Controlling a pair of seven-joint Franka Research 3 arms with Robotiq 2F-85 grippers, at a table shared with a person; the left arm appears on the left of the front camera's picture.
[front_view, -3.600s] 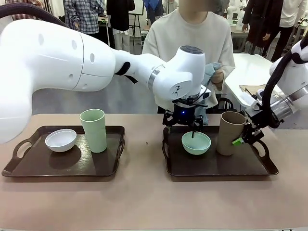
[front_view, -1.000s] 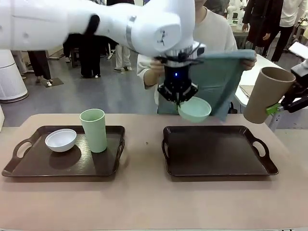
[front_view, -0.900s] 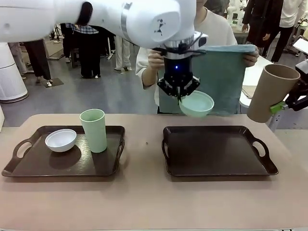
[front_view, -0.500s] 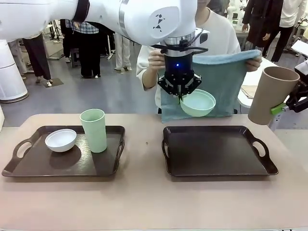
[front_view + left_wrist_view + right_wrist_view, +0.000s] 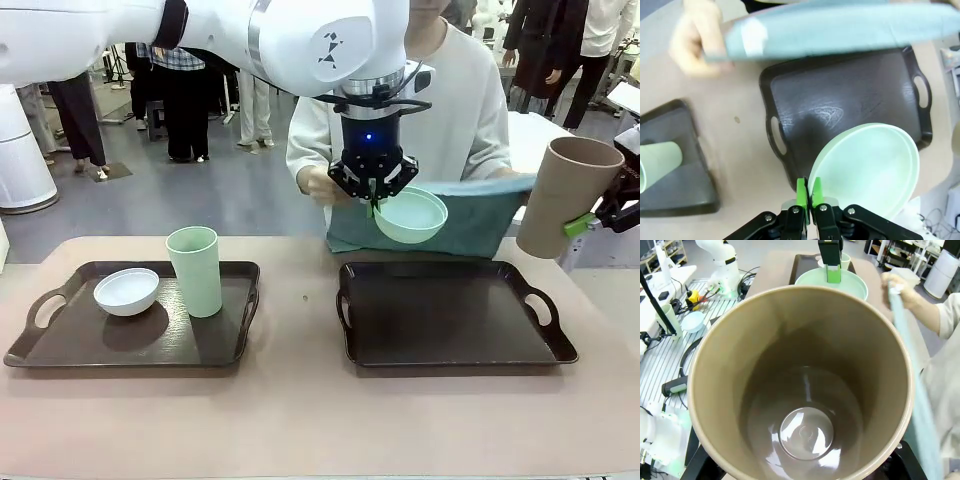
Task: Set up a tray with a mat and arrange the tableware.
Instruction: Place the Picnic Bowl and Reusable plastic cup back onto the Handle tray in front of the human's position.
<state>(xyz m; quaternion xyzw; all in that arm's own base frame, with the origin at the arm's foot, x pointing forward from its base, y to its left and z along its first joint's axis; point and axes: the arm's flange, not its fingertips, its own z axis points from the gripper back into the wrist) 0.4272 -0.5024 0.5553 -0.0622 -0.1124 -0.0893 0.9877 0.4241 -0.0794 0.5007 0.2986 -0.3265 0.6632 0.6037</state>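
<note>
My left gripper (image 5: pixel 375 203) is shut on the rim of the mint-green bowl (image 5: pixel 411 216) and holds it in the air above the back of the bare right tray (image 5: pixel 450 320). In the left wrist view its green pads (image 5: pixel 801 191) pinch the bowl (image 5: pixel 872 165) over that tray (image 5: pixel 840 107). A person holds a teal mat (image 5: pixel 470 225) low behind the tray with both hands. At the far right my right gripper (image 5: pixel 568 218) is shut on the tan-brown tumbler (image 5: pixel 560 190), held tilted in the air; its inside (image 5: pixel 805 390) faces the right wrist camera.
The left tray (image 5: pixel 140 342) carries a white bowl (image 5: pixel 126 290) and a pale-green tumbler (image 5: pixel 195 270). Bare table runs between the two trays and along the front edge. The person stands close behind the table's far side. A side table with cables (image 5: pixel 670 340) lies beneath my right arm.
The person has lowered the mat from chest height down to just behind the right tray. My left gripper with the bowl and my right with the tumbler have risen.
</note>
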